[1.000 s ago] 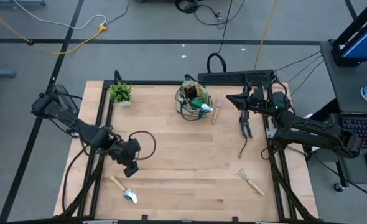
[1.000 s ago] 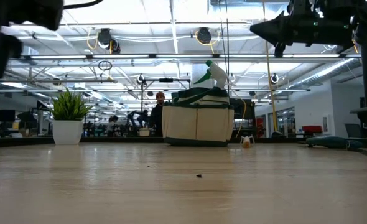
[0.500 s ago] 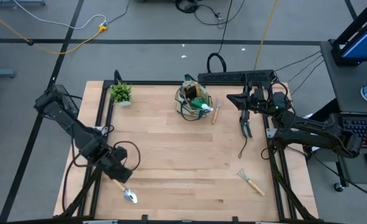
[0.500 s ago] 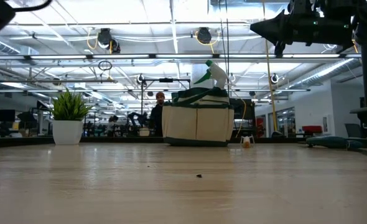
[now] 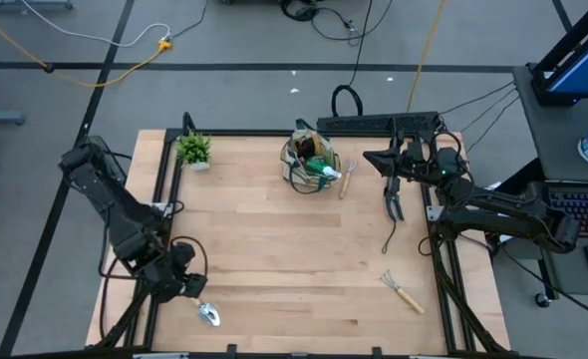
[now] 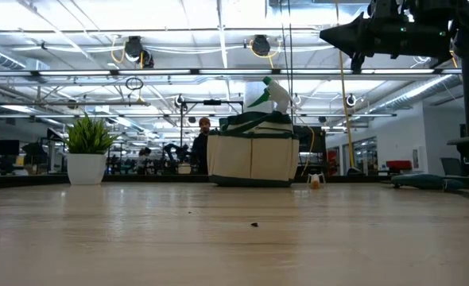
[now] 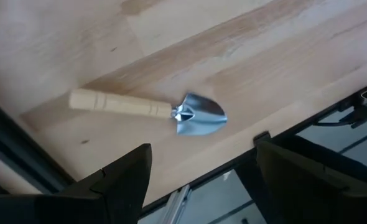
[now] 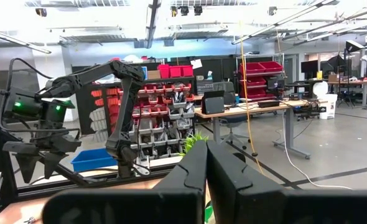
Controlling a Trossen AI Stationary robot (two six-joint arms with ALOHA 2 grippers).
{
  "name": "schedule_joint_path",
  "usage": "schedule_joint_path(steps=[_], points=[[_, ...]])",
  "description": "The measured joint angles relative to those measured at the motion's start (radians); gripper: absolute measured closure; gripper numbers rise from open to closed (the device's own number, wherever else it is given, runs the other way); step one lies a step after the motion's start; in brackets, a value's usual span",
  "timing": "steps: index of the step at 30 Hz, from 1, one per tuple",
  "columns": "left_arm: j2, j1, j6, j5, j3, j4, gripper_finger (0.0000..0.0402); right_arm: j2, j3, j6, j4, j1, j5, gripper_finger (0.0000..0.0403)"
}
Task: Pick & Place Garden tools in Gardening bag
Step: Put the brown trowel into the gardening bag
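The wooden-handled trowel (image 7: 147, 108) lies flat near the table's near left corner, its silver blade (image 5: 208, 314) showing beside my left gripper (image 5: 182, 286). That gripper hovers open above the trowel (image 7: 202, 186), pointing steeply down and touching nothing. The beige gardening bag (image 5: 309, 165) stands at the far middle with a green spray bottle (image 6: 269, 94) sticking out of its top. A fork (image 5: 349, 178) lies just right of the bag, and a hand rake (image 5: 402, 291) lies near right. My right gripper (image 5: 394, 206) waits shut, raised at the far right.
A small potted plant (image 5: 193, 150) stands at the far left corner. The table's black frame rail (image 7: 22, 155) runs close by the trowel. Bare wood lies between the bag and the near edge. A person (image 6: 202, 137) shows in the room behind the bag.
My left gripper has swung toward the table's near left corner, ending over the trowel's handle, and has rolled about its own axis as it went. It has passed out of the low view. The trowel has stayed where it was.
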Motion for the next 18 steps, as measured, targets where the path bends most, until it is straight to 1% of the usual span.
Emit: schedule_joint_path(steps=[4, 8, 12, 15, 18], points=[[0.0, -0.023, -0.085, 0.0, 0.0, -0.007, 0.0105, 0.0, 0.0, 0.0, 0.0, 0.0, 0.0, 0.0403], [0.0, -0.04, -0.218, 0.002, 0.0, -0.035, 0.0105, 0.0, 0.0, 0.0, 0.0, 0.0, 0.0, 0.0403], [0.0, -0.046, -0.325, 0.002, 0.0, -0.029, 0.0105, 0.0, 0.0, 0.0, 0.0, 0.0, 0.0, 0.0403], [0.007, -0.041, -0.368, -0.011, 0.0, -0.023, 0.0105, 0.0, 0.0, 0.0, 0.0, 0.0, 0.0, 0.0403], [0.027, -0.029, -0.371, -0.022, 0.0, -0.011, 0.0105, 0.0, 0.0, 0.0, 0.0, 0.0, 0.0, 0.0403]])
